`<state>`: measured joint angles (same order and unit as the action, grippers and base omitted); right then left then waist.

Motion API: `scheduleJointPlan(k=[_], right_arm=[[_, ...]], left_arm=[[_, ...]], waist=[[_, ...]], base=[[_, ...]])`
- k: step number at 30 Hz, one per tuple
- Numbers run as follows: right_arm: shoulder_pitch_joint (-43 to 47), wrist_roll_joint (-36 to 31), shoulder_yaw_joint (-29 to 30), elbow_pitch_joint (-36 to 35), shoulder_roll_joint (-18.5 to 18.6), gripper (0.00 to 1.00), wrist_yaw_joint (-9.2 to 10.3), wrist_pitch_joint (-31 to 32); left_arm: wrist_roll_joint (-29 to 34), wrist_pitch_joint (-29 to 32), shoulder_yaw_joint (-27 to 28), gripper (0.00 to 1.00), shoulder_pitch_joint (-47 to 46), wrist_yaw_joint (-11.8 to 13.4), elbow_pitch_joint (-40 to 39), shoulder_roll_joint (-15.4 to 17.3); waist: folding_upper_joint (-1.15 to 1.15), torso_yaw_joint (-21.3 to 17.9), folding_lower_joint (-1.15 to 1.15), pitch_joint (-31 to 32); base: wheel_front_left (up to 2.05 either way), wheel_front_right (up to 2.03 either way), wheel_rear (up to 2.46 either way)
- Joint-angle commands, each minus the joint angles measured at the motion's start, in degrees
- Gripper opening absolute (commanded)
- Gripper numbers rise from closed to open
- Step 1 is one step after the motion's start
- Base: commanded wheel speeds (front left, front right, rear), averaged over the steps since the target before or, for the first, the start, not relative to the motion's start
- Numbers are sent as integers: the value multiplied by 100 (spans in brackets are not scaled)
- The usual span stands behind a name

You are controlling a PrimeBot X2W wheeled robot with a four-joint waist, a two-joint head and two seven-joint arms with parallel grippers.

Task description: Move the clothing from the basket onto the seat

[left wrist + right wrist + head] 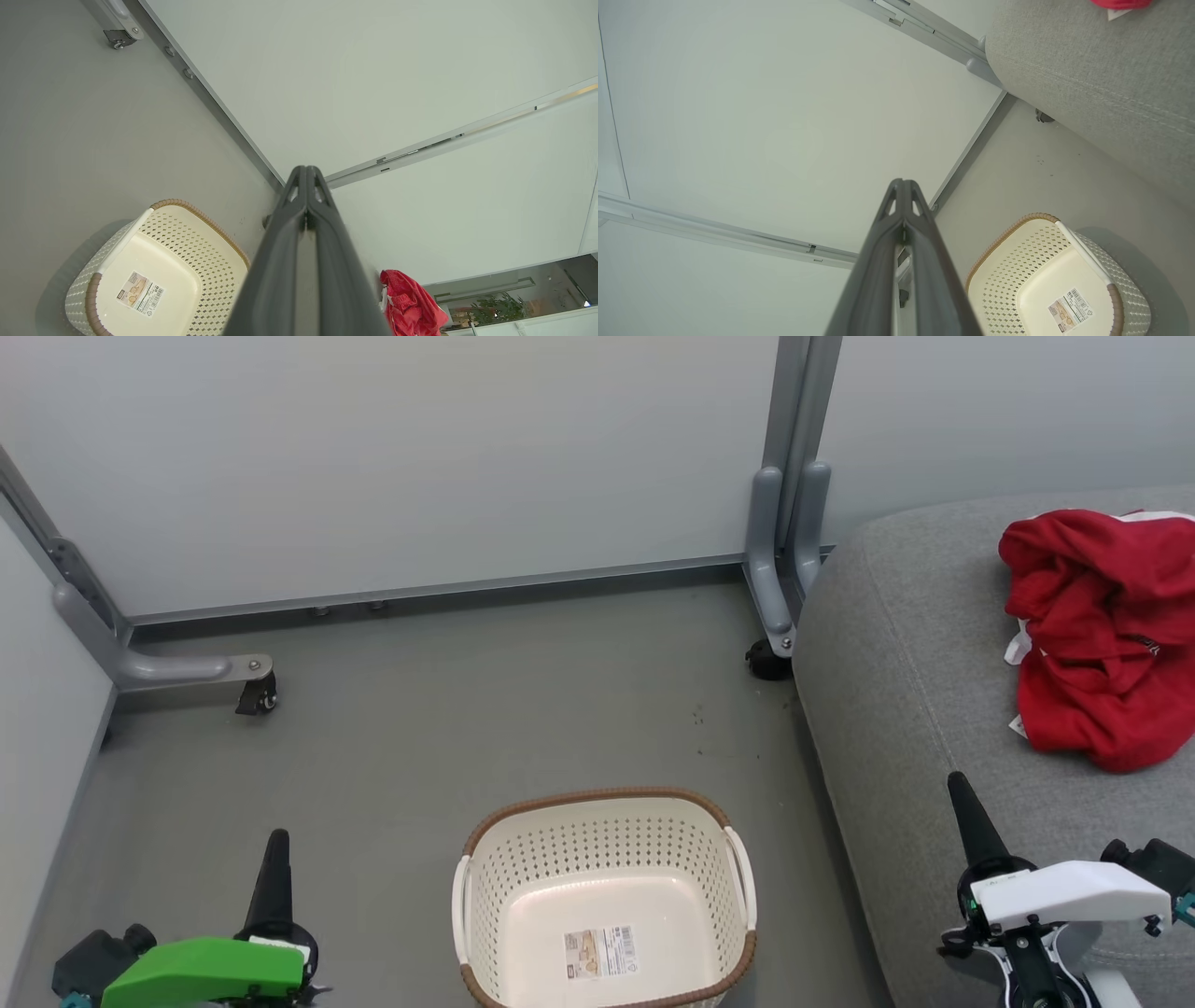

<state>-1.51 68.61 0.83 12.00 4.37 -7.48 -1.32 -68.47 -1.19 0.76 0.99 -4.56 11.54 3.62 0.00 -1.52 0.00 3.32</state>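
Note:
The red clothing [1106, 635] lies bunched on the grey seat [934, 691] at the right, with white tags showing; a red edge of the clothing [1120, 3] peeks in at the top of the right wrist view. The cream basket [605, 901] stands on the floor at bottom centre, nothing in it but a paper label. My left gripper [277, 845] is shut at the lower left, left of the basket. Over the seat's front part, my right gripper [960, 789] is also shut, below the clothing. Both hold nothing.
A pale partition wall [420, 457] runs along the back, with grey metal feet on castors [257, 695] at the left and by the seat's corner [770, 658]. Grey floor [467, 709] lies between wall and basket.

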Motion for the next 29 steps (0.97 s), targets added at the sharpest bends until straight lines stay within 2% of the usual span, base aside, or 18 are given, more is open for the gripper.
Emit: scheduleJointPlan(k=[1, 29], right_arm=[[-137, 154, 35, -21, 13, 0, -3, 43], [-361, 1553, 291, 112, -33, 0, -3, 441]], left_arm=[[-167, 31, 48, 0, -187, -46, -17, 49], [-1563, 419, 298, 0, -533, -212, 140, 37]], waist=[[0, 5, 0, -10], [0, 84, 0, -194]], base=[[0, 0, 0], [0, 0, 0]])
